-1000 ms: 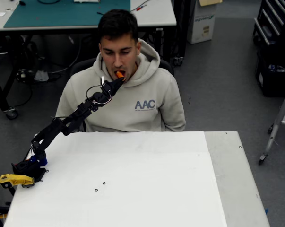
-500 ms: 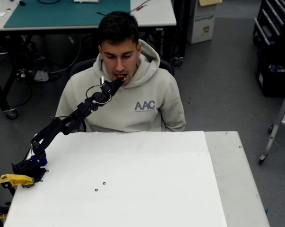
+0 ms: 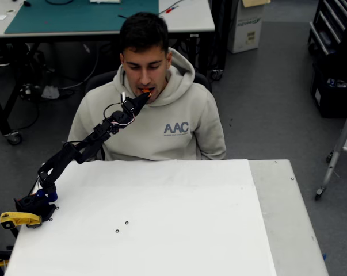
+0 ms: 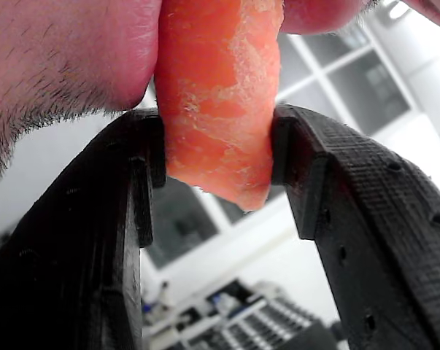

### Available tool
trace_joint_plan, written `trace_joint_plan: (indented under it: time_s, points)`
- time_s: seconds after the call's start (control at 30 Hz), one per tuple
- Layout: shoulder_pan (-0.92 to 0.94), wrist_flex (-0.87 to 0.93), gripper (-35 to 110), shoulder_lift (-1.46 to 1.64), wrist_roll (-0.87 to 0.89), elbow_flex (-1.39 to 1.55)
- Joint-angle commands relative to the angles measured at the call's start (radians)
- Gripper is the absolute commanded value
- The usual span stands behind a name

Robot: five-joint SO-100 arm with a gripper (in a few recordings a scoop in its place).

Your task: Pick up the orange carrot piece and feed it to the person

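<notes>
The gripper (image 4: 218, 164) pinches the orange carrot piece (image 4: 218, 95) between both black jaws, its upper end between the person's (image 3: 161, 123) lips. The arm (image 3: 81, 149) reaches up from the white table (image 3: 179, 230). Behind sit a green-topped bench (image 3: 75, 14) and grey floor (image 3: 271, 98).

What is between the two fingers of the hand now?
The orange carrot piece sits between the fingers in the wrist view, its upper end at the person's lips.
</notes>
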Motion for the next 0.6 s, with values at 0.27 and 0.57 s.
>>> trace_joint_plan:
  time_s: [0.27,0.57]
  points:
    - [0.06,-0.003,27,0.055,-0.018,-0.034]
    - [0.181,-0.002,14,0.055,-0.018,-0.026]
